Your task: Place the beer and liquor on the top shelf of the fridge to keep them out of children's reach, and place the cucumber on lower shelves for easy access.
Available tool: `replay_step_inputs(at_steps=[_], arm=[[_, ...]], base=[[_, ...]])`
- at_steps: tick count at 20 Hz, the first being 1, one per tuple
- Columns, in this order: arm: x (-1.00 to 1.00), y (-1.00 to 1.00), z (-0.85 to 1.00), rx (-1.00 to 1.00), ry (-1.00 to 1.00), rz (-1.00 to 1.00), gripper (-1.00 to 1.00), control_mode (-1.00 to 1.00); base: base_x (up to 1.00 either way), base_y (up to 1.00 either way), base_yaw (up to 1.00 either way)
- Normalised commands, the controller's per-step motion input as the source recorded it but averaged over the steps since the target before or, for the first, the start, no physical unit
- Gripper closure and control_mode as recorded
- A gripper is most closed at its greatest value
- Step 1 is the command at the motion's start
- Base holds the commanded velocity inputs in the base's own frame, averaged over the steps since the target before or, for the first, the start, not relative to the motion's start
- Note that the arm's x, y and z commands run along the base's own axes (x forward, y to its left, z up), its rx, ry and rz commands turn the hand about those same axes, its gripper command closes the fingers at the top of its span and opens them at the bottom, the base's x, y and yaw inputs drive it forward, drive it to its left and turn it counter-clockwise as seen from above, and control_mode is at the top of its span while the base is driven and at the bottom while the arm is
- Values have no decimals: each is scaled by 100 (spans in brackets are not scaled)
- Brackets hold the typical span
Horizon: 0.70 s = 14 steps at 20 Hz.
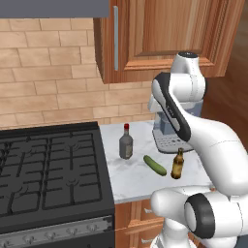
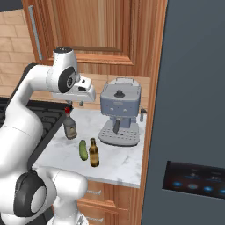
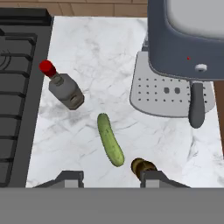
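Note:
Three things sit on the marble counter (image 1: 131,180). The liquor (image 1: 126,142) (image 2: 69,125) (image 3: 65,89), grey glass with a red cap, stands nearest the stove. The dark green cucumber (image 1: 155,165) (image 2: 83,150) (image 3: 110,140) lies flat between the bottles. The brown beer (image 1: 177,164) (image 2: 93,154) (image 3: 142,166) stands near the counter's front edge. My gripper (image 2: 81,103) (image 3: 111,178) hovers high above them, pointing down, open, holding nothing. In the hand view the beer's cap is by the right fingertip. The fridge (image 2: 193,110) is a dark grey wall on the right; its top shelf is hidden.
A grey coffee machine (image 1: 167,135) (image 2: 119,112) (image 3: 183,39) stands at the back of the counter. The black gas stove (image 1: 48,169) (image 3: 17,87) borders the counter on the left. Wooden wall cabinets (image 1: 160,34) hang overhead. The fridge's black lit panel (image 2: 195,180) is low on the right.

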Motion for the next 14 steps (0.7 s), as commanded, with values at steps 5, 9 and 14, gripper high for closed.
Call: replay_step_inputs(at_steps=[5,9,14], arm=[[-3,0,0,0,7,0,-100,-100],[-10,0,-14,0,1,0,-100,-100],[-10,4,-34,0,-1,0,-100,-100]], base=[[0,0,0],[0,0,0],[0,0,0]])
